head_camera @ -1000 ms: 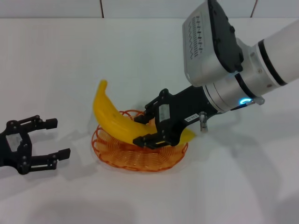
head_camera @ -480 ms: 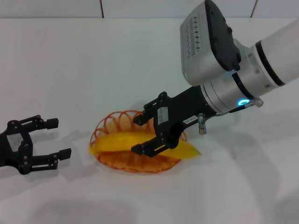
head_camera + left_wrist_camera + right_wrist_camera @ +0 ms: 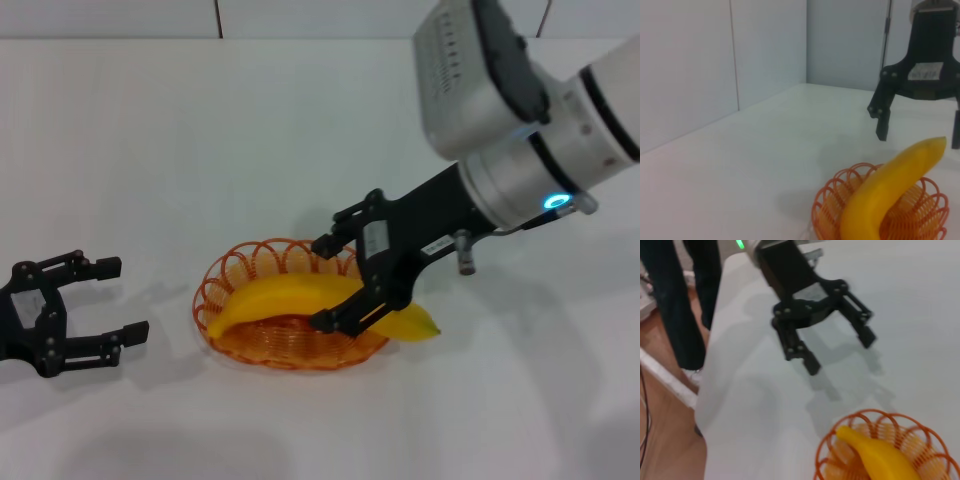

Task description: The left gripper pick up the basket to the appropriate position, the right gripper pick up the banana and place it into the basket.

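The banana (image 3: 300,297) lies lengthwise in the basket (image 3: 232,272) (one end overhanging the rim at 4 o'clock). The right gripper (image 3: 338,283) straddles it, fingers spread apart. At 9 o'clock, well clear, the left gripper (image 3: 112,298) hovers splayed above the table (image 3: 150,150).

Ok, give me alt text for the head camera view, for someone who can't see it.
A yellow banana lies across an orange wire basket on a white table, with the right end effector open around its right end. The left end effector sits open at the left, apart from the basket.
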`<state>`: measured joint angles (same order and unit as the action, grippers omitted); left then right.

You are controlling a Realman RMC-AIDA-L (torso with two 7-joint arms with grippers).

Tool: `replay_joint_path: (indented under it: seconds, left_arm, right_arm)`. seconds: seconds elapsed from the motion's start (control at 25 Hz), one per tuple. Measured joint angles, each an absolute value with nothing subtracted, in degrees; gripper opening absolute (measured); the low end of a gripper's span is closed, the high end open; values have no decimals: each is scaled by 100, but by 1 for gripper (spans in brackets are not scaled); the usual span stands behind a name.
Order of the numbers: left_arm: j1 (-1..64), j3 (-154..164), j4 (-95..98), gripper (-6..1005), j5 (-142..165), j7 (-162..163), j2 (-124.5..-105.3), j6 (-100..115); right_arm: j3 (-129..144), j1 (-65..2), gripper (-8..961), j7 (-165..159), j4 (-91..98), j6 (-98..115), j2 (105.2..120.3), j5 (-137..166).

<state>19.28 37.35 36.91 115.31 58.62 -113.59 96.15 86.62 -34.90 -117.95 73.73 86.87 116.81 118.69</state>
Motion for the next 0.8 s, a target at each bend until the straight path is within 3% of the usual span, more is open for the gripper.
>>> replay_joint_path:
  seconds: [0.44, 0.8]
  left_arm:
    - [1909, 3734, 3691, 865, 11532, 5858, -11354, 9615]
    - [1898, 3735, 3691, 865, 11531, 5854, -11347, 9615]
  right_arm:
    - [6523, -2910, 861, -11121, 7054, 9332, 11673, 12105]
    - [4486, -2349, 861, -8137, 5394, 9916, 11637, 12192]
